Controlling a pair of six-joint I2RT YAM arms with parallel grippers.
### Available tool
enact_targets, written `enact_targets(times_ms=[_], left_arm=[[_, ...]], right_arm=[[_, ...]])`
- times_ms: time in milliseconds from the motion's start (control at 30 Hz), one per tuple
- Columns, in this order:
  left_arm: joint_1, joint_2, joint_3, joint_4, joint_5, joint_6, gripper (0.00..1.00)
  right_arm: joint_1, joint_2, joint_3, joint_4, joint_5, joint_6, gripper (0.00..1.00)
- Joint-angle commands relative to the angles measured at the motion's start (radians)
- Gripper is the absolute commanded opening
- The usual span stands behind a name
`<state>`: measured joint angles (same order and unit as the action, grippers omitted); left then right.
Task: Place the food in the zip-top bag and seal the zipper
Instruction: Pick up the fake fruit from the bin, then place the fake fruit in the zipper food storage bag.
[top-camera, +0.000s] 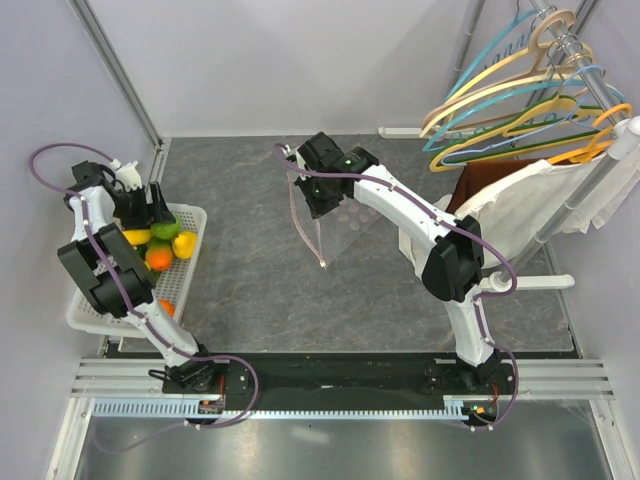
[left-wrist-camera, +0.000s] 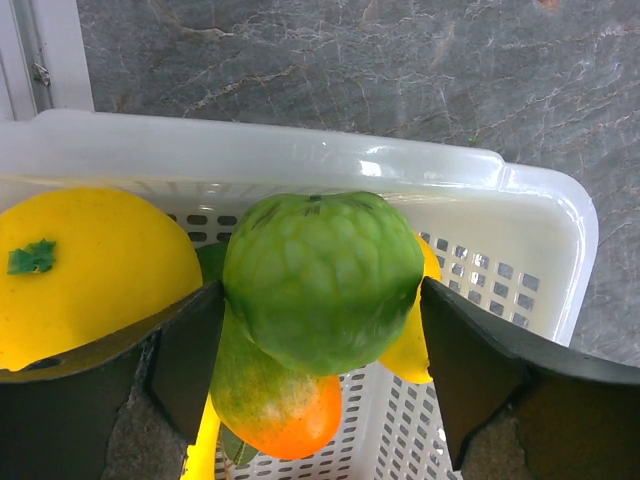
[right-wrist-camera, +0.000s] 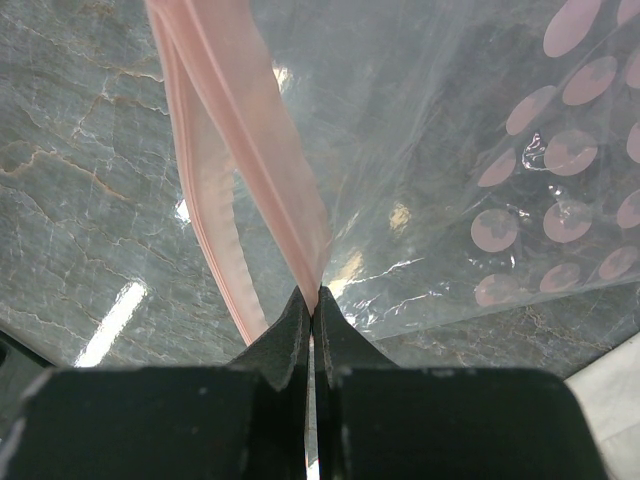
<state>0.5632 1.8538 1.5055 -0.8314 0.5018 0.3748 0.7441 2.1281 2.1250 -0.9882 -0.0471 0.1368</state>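
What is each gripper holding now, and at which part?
The right gripper pinches the zip-top bag by one lip of its pink zipper. The left gripper clasps a green fruit by its sides, over the basket.

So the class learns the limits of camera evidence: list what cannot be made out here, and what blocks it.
Count of food: top view, left arm covers part of the basket; left wrist view, green fruit hides pieces beneath.
Extent of zip-top bag: right wrist view, frame edges cut it; top view, right arm overlaps it.
Whether left end effector grips green fruit: left wrist view, contact indistinct.
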Motion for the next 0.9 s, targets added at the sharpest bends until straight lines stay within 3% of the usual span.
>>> enact_targets(times_ms=[0, 100, 200, 233, 333, 533, 633, 733, 833, 867], left_arm=[[-0.003, 0.019, 0.016, 0.005, 0.024, -0.033, 0.87], [-0.005, 0.025, 0.015, -0.002, 0.024, -0.034, 0.88], [-0.005, 0.028, 0.012, -0.002, 0.026, -0.036, 0.80], [-0.005, 0.024, 0.012, -0.002, 0.027, -0.036, 0.71], [-0.002, -0.026, 0.030, -0.026, 0.053, -0.031, 0.55], [-0.002, -0.212, 0.076, -0.076, 0.136, -0.030, 0.52], [-0.003, -0.306, 0.081, -0.127, 0.285, -0.017, 0.52], [-0.012, -0.404, 0.021, -0.181, 0.548, 0.001, 0.50], [-0.118, -0.514, -0.074, -0.169, 0.656, -0.008, 0.48], [-0.202, -0.540, -0.103, -0.108, 0.667, -0.031, 0.49]], right_arm=[[0.003, -0.020, 0.015, 0.014, 0.006, -0.005, 0.00], [0.006, -0.023, 0.015, 0.014, 0.006, -0.008, 0.00], [0.003, -0.025, 0.012, 0.014, 0.004, -0.009, 0.00], [0.004, -0.026, 0.012, 0.014, 0.004, -0.008, 0.00], [0.005, -0.028, 0.015, 0.013, 0.004, -0.008, 0.00], [0.003, -0.028, 0.013, 0.014, -0.002, -0.002, 0.00], [0.001, -0.028, 0.006, 0.013, -0.016, -0.002, 0.00], [0.000, -0.017, 0.015, 0.011, -0.071, -0.005, 0.00], [0.000, 0.004, 0.035, 0.011, -0.164, 0.007, 0.00], [0.001, 0.016, 0.041, 0.011, -0.186, 0.014, 0.00]])
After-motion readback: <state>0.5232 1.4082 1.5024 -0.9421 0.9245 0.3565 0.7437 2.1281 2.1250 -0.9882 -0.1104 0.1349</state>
